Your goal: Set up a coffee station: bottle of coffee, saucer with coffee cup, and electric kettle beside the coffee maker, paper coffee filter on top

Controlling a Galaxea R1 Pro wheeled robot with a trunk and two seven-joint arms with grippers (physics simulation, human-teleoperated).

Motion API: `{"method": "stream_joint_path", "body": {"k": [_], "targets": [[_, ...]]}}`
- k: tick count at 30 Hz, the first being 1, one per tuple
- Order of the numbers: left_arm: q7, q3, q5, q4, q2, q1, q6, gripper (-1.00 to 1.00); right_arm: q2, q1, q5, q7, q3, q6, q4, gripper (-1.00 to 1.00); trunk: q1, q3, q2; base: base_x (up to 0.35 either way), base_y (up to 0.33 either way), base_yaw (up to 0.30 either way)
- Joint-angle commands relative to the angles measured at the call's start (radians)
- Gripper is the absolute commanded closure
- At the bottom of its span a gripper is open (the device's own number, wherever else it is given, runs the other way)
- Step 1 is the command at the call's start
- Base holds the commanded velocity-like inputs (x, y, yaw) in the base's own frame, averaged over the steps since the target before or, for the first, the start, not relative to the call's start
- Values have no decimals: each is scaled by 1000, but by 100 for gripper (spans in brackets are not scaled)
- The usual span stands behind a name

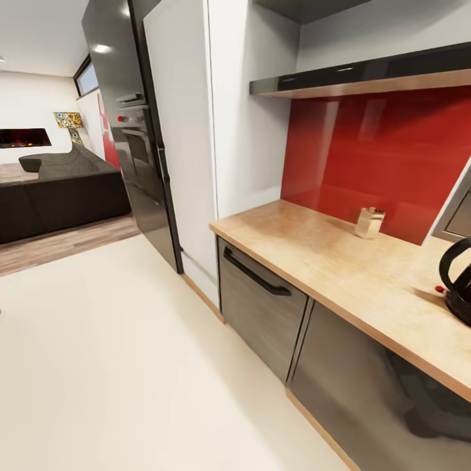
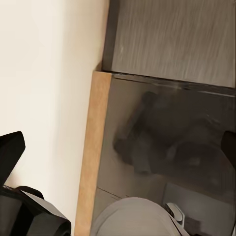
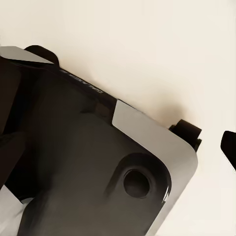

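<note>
The pale wood-look countertop (image 1: 340, 261) runs along the right in the head view, above glossy dark cabinets. The dark rounded electric kettle (image 1: 459, 281) stands on it at the picture's right edge, partly cut off. My left gripper (image 2: 118, 150) is open with nothing between its fingers, and it faces a glossy cabinet front (image 2: 167, 147) low down by the floor. My right gripper (image 3: 118, 147) is open and empty, over my own dark base (image 3: 83, 167) and the cream floor. The coffee maker, bottle of coffee, paper coffee filter, saucer and coffee cup are out of view.
A small glass and metal shaker (image 1: 369, 222) stands by the red backsplash. A pale grey appliance (image 1: 458, 212) is cut off at the right edge. A tall dark oven column (image 1: 140, 144) and white panel (image 1: 186, 131) end the counter. Cream floor (image 1: 118, 366) spreads left, toward a dark sofa (image 1: 62, 190).
</note>
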Motion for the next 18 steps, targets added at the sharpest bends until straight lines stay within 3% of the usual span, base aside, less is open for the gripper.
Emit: {"method": "stream_joint_path", "body": {"k": [1,18], "targets": [[-3,6,-4,0,0,-1,10,-100,0,-2,3,1,2,-9,3,-100,1,-1,0,291,232,0],[-3,6,-4,0,0,-1,10,-100,0,-2,4,1,2,-9,3,-100,1,-1,0,279,241,0]]}}
